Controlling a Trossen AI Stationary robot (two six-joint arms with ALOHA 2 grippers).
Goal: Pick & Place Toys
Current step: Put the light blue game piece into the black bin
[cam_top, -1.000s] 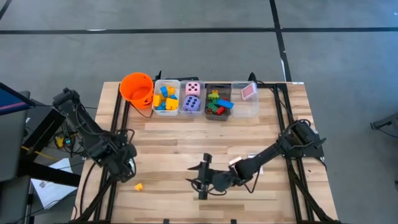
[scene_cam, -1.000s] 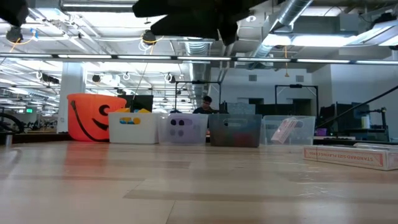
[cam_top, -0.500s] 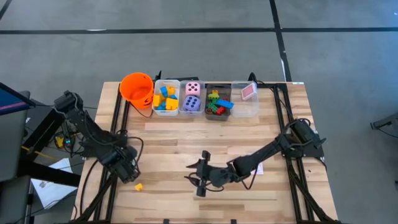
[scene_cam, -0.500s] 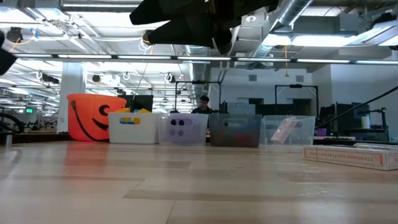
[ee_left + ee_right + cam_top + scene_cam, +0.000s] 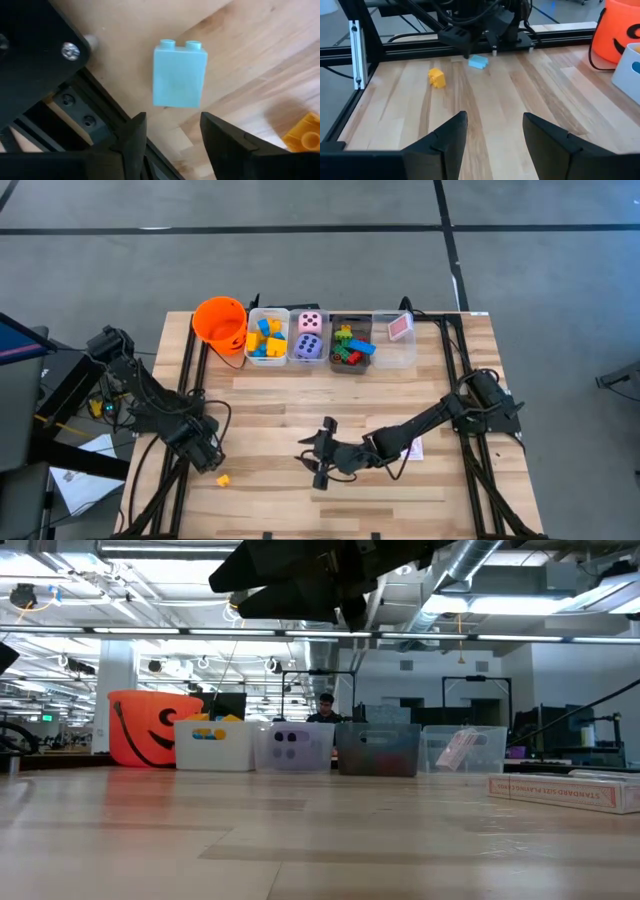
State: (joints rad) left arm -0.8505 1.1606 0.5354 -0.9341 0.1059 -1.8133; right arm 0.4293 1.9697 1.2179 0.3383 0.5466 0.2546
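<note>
Left gripper (image 5: 170, 132), fingers apart and empty, has swung down over a light-blue block (image 5: 179, 74) beside the yellow block (image 5: 223, 479) at the table's left edge, apparently lining up a pick.

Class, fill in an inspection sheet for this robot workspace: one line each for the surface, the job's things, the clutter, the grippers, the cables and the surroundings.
Surface: wooden table, black frame rails along its sides.
Job's things: light blue block and yellow block lie loose near the left front edge; more blocks, a pink die, a purple die and a card sit in the bins at the back.
Clutter: orange bucket beside the bins; a flat box by the right edge.
Grippers: left gripper open, just above the light blue block; right gripper open and empty, mid-table.
Cables: black ones run along both arms.
Surroundings: grey floor; a person behind the bins.
</note>
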